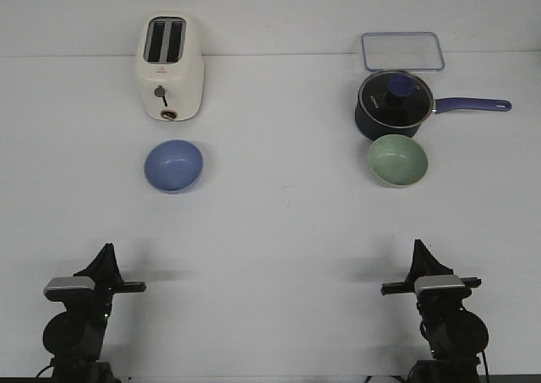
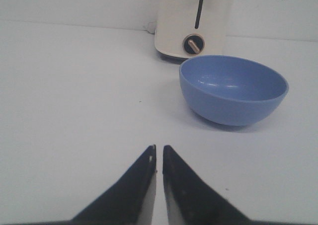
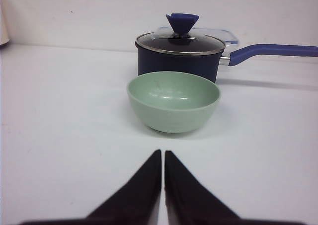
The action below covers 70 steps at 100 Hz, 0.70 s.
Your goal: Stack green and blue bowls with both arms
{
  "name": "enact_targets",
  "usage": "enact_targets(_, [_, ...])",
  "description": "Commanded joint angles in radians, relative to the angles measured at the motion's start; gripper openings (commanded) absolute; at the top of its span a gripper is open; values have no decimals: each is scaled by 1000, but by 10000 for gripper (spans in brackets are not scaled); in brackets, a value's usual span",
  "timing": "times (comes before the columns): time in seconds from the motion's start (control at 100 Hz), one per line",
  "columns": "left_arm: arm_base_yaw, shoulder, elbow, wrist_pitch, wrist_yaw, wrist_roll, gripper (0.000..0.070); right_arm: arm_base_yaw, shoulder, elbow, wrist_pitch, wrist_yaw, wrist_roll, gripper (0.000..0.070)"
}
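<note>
Blue bowl (image 1: 173, 165) upright, mouth up, at nine o'clock on the desk (image 1: 279, 222), green bowl (image 1: 397, 160) upright at three, left claw (image 2: 159, 158) and right claw (image 3: 163, 160) both pressed together, empty

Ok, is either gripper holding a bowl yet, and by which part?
Nothing is held. The left gripper and right gripper are both shut on nothing, short of the blue bowl and green bowl, which sit apart on the table.

Bare white table (image 1: 279, 256) lies open before both bowls. A cream two-slot toaster (image 1: 170, 66) stands just behind the periwinkle blue bowl (image 1: 173, 165); a navy lidded saucepan (image 1: 394, 106) crowds the sage green bowl (image 1: 397, 160) from behind.
</note>
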Motion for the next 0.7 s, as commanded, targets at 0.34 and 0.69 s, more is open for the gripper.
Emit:
enact_targets(0.34, [2, -2, -19, 16, 3, -3, 15, 0, 1, -2, 16, -2, -2, 9])
enact_targets(0.69, [2, -2, -19, 16, 2, -3, 15, 1, 1, -2, 37, -10, 254, 9])
